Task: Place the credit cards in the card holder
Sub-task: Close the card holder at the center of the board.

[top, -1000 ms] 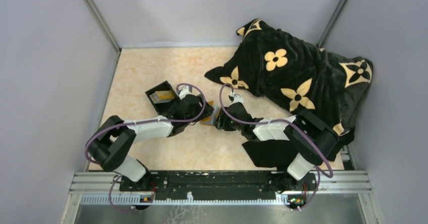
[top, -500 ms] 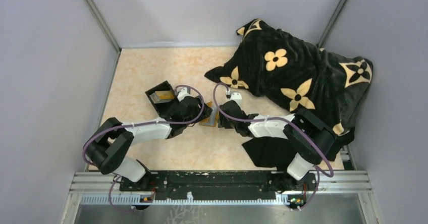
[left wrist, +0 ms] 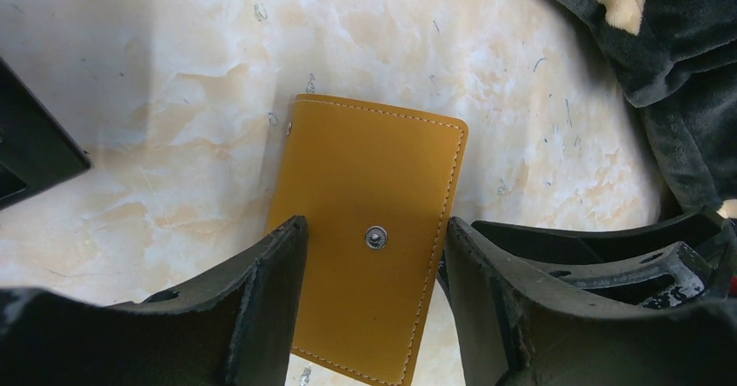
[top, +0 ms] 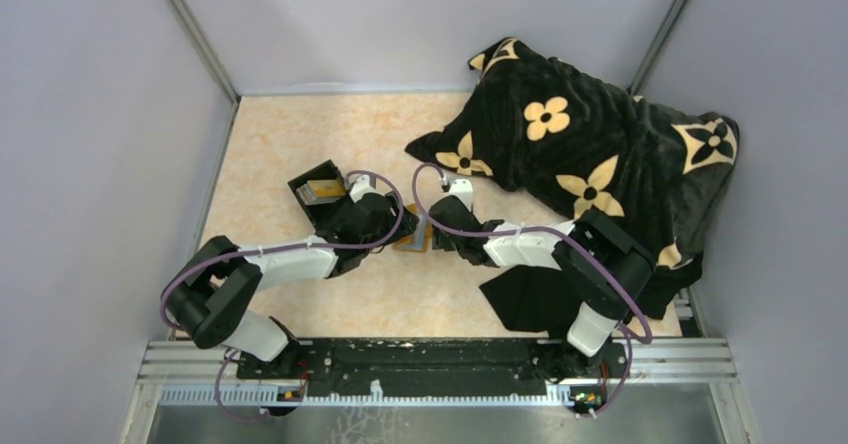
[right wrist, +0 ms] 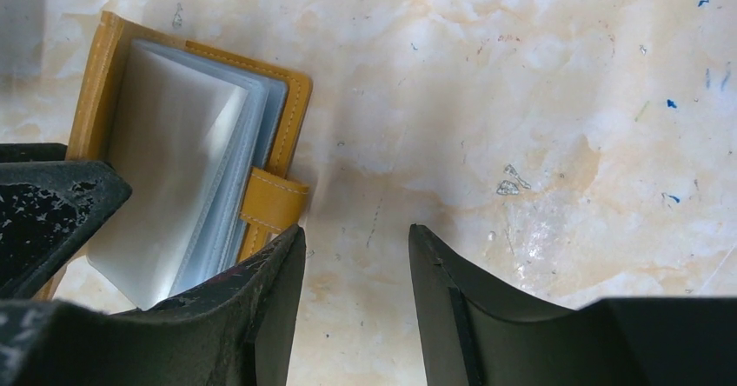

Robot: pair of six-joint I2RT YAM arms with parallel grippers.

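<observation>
When the top view is compared with that of one second earlier, the right arm's wrist and elbow are found shifted leftward, and the left arm is found drawn slightly leftward as well. The card holder (top: 411, 240) is seen in nearly the same spot, between the left gripper (top: 393, 232) and the right gripper (top: 437, 236). Several golden-tan and grey credit cards are seen lying inside the black open box (top: 300, 186).

From the left wrist, the holder's outer cover, marked by its snap stud (left wrist: 375, 237), is shown between the left fingers (left wrist: 261, 308). These are set apart along its two long edges; whether it is clamped cannot be told.

From the right wrist, the holder is shown opened, with its clear leaves (right wrist: 174, 160) and strap tab (right wrist: 274, 202) exposed. The right jaws are held apart over bare table with nothing between them, and the holder is located just beside one finger.

The table (top: 300, 134) is surfaced in a beige marble pattern, marked with small scuffs and blue specks. A black blanket (top: 600, 144) with tan flowers is heaped at the far right, and a black cloth (top: 525, 309) is spread under the right arm. The cell is enclosed by pale grey-lilac walls (top: 100, 114), aluminium posts (top: 195, 34) are fitted at the far corners, and a metal rail (top: 430, 359) is mounted along the near edge.
</observation>
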